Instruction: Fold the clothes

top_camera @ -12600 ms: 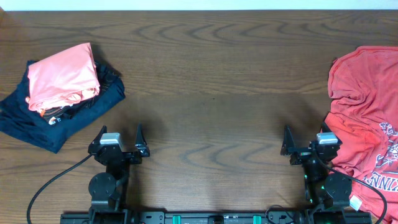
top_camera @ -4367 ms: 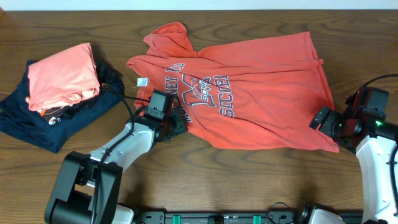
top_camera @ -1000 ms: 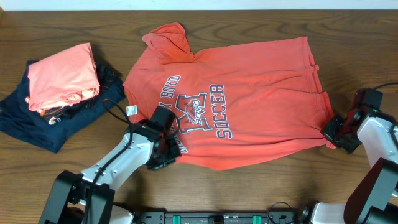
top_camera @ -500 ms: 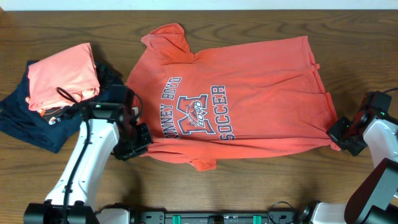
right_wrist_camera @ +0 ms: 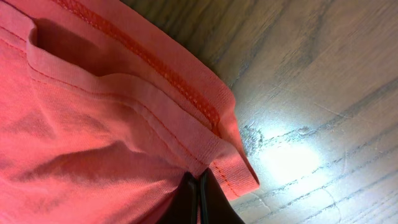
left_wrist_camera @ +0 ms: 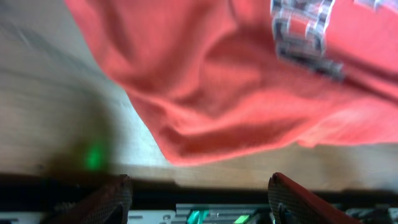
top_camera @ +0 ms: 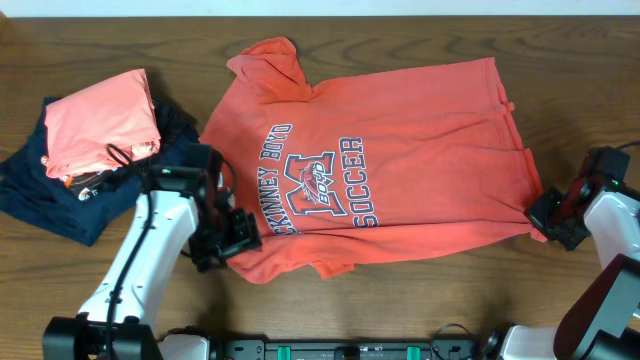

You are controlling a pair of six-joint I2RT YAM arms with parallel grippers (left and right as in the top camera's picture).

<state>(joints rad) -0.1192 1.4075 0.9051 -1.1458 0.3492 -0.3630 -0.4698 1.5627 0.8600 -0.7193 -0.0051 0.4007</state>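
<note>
Orange-red T-shirt (top_camera: 420, 130) is lying print-up, softly wrinkling, on the woodgrain bench (top_camera: 400, 300); left hand (top_camera: 240, 238) gaping wide, right hand (right_wrist_camera: 199, 186) pinching its stitched hem (right_wrist_camera: 149, 59).

There are three garments on one wooden table (top_camera: 400, 310): one orange-red T-shirt (top_camera: 420, 130) in the middle, and one salmon-pink folded garment (top_camera: 100, 125) and one dark navy garment (top_camera: 50, 205) at the upper left. There are two grippers: the left gripper (top_camera: 228, 240) at the lower left and the right gripper (top_camera: 548, 215) at the right edge.
</note>
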